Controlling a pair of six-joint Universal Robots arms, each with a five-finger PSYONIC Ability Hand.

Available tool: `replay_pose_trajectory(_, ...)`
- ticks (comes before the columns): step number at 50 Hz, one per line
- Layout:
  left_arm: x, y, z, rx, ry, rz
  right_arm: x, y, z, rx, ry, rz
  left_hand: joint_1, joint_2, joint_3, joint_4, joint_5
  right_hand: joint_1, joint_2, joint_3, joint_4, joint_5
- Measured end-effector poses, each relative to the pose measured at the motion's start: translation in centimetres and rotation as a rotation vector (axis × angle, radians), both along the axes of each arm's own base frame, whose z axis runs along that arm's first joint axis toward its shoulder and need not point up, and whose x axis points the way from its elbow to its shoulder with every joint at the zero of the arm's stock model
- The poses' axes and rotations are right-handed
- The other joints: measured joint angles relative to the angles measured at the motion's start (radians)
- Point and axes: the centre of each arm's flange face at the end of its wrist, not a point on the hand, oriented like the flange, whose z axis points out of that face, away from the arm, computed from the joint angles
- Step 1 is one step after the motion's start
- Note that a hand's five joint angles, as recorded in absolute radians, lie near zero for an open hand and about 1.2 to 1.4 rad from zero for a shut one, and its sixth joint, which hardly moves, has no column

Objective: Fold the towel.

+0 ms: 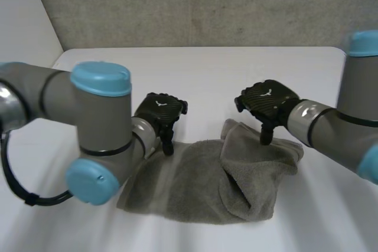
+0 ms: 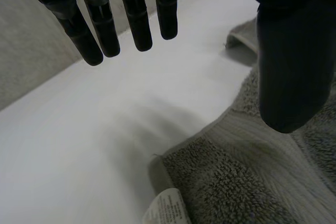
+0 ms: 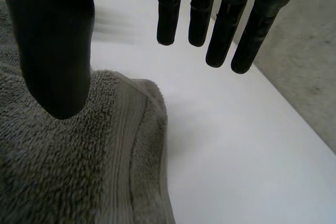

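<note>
**Left hand (image 1: 160, 110) and right hand (image 1: 267, 100) open above the towel (image 1: 207, 184)**

It lies rumpled on the white table (image 1: 207, 69), its right part folded over. Straight fingers hold nothing: left hand at the towel's far left corner, right hand over the fold.

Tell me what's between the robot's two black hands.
Bare white table, in the head view; the rumpled grey terry towel lies just nearer the camera.

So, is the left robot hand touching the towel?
Cannot tell. In the left wrist view, the left robot hand holds straight fingers over bare table; its thumb overlaps the towel, contact or gap unclear.
</note>
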Motion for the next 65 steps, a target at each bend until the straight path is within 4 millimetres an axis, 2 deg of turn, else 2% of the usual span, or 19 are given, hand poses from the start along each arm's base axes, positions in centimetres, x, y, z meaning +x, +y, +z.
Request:
replay_pose_trajectory(6, -1.2, -0.4, -2.4, 0.065, -0.045, -0.025, 1.8, -0.6, -2.2, 0.030, 0.022, 0.038, 0.012, 0.006, 0.016, 0.008, 0.031, 0.000, 0.000, 0.000, 0.000, 0.014)
replay_pose_trajectory(11, -1.8, 0.3, -3.9, 0.141, -0.095, -0.058, 2.5, -0.9, -3.3, 0.047, 0.035, 0.049, 0.169, 0.143, 0.180, 0.164, 0.191, 0.045, 0.038, 0.042, 0.040, 0.086)
replay_pose_trajectory(13, -1.9, 0.6, -4.2, 0.163, -0.109, -0.069, 2.6, -1.0, -3.7, 0.052, 0.038, 0.051, 0.344, 0.320, 0.353, 0.343, 0.356, 0.170, 0.161, 0.165, 0.158, 0.207)
replay_pose_trajectory(16, -2.1, 0.9, -4.1, 0.174, -0.117, -0.078, 2.8, -1.2, -3.9, 0.054, 0.038, 0.052, 0.555, 0.540, 0.570, 0.547, 0.564, 0.581, 0.589, 0.570, 0.576, 0.627)
replay_pose_trajectory(17, -2.2, 0.9, -3.8, 0.169, -0.115, -0.081, 2.9, -1.4, -3.9, 0.050, 0.035, 0.051, 0.768, 0.771, 0.808, 0.797, 0.786, 0.812, 0.813, 0.786, 0.791, 0.842)
replay_pose_trajectory(19, -2.5, 0.8, -3.3, 0.155, -0.107, -0.083, 3.0, -1.7, -3.7, 0.039, 0.028, 0.048, 0.963, 0.972, 1.016, 1.001, 1.010, 0.880, 0.863, 0.860, 0.871, 0.923)
replay_pose_trajectory(24, -3.2, 0.0, -1.3, 0.087, -0.061, -0.081, 3.6, -3.2, -1.4, -0.038, -0.017, 0.025, 0.981, 1.013, 1.119, 1.071, 1.072, 0.880, 0.863, 0.866, 0.876, 0.926)
replay_pose_trajectory(28, -4.0, -1.8, 2.2, -0.030, 0.022, -0.051, 4.1, -4.8, 1.8, -0.133, -0.105, -0.018, 0.981, 1.013, 1.120, 1.071, 1.072, 0.880, 0.863, 0.866, 0.876, 0.926)
replay_pose_trajectory(32, -4.3, -4.1, 8.3, -0.210, 0.152, 0.026, 4.4, -6.4, 6.1, -0.240, -0.272, -0.072, 0.982, 1.013, 1.122, 1.071, 1.072, 0.880, 0.863, 0.866, 0.876, 0.926)
replay_pose_trajectory(35, -4.0, -4.8, 11.9, -0.306, 0.231, 0.072, 4.3, -6.8, 8.4, -0.278, -0.378, -0.092, 0.982, 1.013, 1.123, 1.071, 1.072, 0.863, 0.847, 0.851, 0.862, 0.909)
replay_pose_trajectory(37, -3.8, -4.8, 13.8, -0.340, 0.272, 0.094, 4.1, -6.6, 9.2, -0.273, -0.419, -0.097, 0.982, 1.013, 1.123, 1.071, 1.075, 0.741, 0.744, 0.754, 0.755, 0.789)
replay_pose_trajectory(38, -3.6, -4.6, 14.5, -0.343, 0.289, 0.103, 4.0, -6.4, 9.2, -0.256, -0.430, -0.097, 0.982, 1.013, 1.124, 1.071, 1.075, 0.560, 0.538, 0.556, 0.578, 0.605)
replay_pose_trajectory(39, -3.4, -4.3, 14.7, -0.329, 0.294, 0.111, 3.9, -6.1, 8.8, -0.228, -0.431, -0.096, 0.982, 1.013, 1.124, 1.071, 1.075, 0.358, 0.334, 0.356, 0.378, 0.400)
replay_pose_trajectory(41, -3.2, -3.9, 14.6, -0.297, 0.289, 0.117, 3.8, -5.8, 8.2, -0.194, -0.424, -0.094, 0.982, 1.013, 1.124, 1.075, 1.075, 0.209, 0.198, 0.215, 0.221, 0.240)
replay_pose_trajectory(42, -2.9, -3.4, 13.9, -0.238, 0.268, 0.124, 3.7, -5.3, 7.0, -0.145, -0.403, -0.093, 0.982, 1.013, 1.124, 1.082, 1.075, 0.152, 0.142, 0.143, 0.148, 0.168)
replay_pose_trajectory(48, -1.3, -1.0, 9.3, 0.009, 0.129, 0.149, 3.4, -3.6, 2.1, 0.013, -0.293, -0.091, 0.982, 1.013, 1.125, 1.086, 1.074, 0.140, 0.139, 0.135, 0.136, 0.143)
replay_pose_trajectory(53, 0.7, 0.1, 6.7, 0.078, 0.082, 0.174, 2.8, -2.3, -1.5, 0.107, -0.211, -0.094, 0.982, 1.013, 1.125, 1.086, 1.074, 0.140, 0.139, 0.135, 0.136, 0.142)
replay_pose_trajectory(60, 2.8, 0.0, 5.9, 0.028, 0.122, 0.210, 2.4, -1.5, -4.6, 0.187, -0.166, -0.108, 0.983, 1.013, 1.125, 1.086, 1.075, 0.139, 0.139, 0.135, 0.136, 0.142)
replay_pose_trajectory(65, 4.0, -0.2, 5.9, -0.002, 0.144, 0.232, 2.4, -1.9, -6.1, 0.199, -0.158, -0.126, 0.983, 1.013, 1.126, 1.086, 1.075, 0.120, 0.132, 0.119, 0.124, 0.127)
